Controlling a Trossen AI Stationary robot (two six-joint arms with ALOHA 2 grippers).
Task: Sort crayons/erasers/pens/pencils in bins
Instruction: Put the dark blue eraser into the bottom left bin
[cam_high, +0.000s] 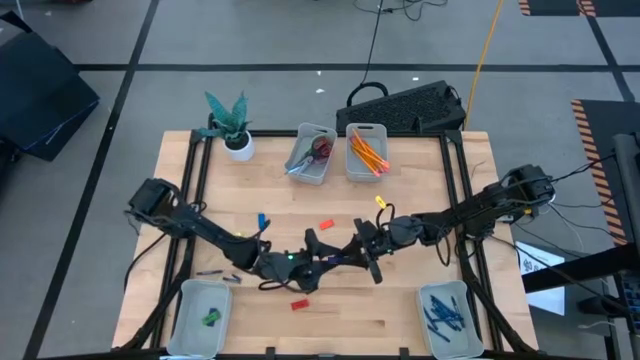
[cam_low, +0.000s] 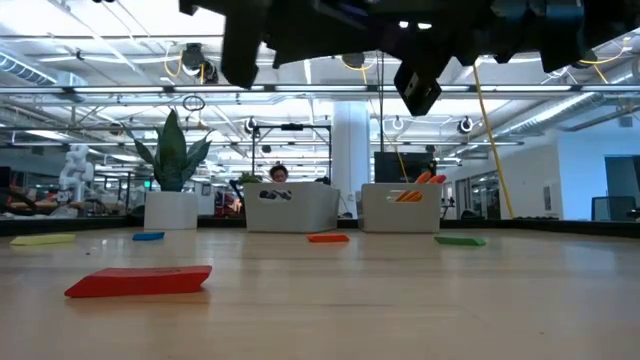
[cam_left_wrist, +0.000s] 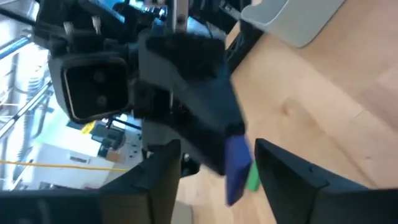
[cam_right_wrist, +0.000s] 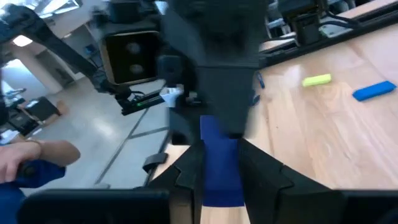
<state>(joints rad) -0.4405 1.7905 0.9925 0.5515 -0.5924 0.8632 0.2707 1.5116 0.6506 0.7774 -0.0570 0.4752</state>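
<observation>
Above the table's middle my two grippers meet, lifted clear of the wood. My right gripper (cam_high: 360, 252) (cam_right_wrist: 221, 180) is shut on a blue eraser (cam_high: 342, 259) (cam_left_wrist: 236, 167), a flat blue block. My left gripper (cam_high: 324, 257) (cam_left_wrist: 217, 186) faces it, open, one finger on either side of the eraser's free end; I see no touch. The bins: a far one (cam_high: 365, 150) holds orange pencils, a far one (cam_high: 312, 152) holds scissors. A near-left one (cam_high: 205, 315) holds a green eraser, and a near-right one (cam_high: 445, 315) holds blue sticks. My right gripper pinches the blue eraser between its two fingers by the end nearest it (cam_right_wrist: 219, 155). The fingers come roughly level from the table's right side and lie along the block. The eraser is clear of the table, its free end (cam_left_wrist: 235, 186) sticking out between my left gripper's fingers.
Loose on the wood lie red erasers (cam_high: 323, 224) (cam_high: 300, 304), a blue one (cam_high: 262, 218), a yellow piece (cam_high: 381, 201) and dark pens (cam_high: 212, 272) at the left. A potted plant (cam_high: 235, 130) stands at the far left. A black case with a handle lies behind the table.
</observation>
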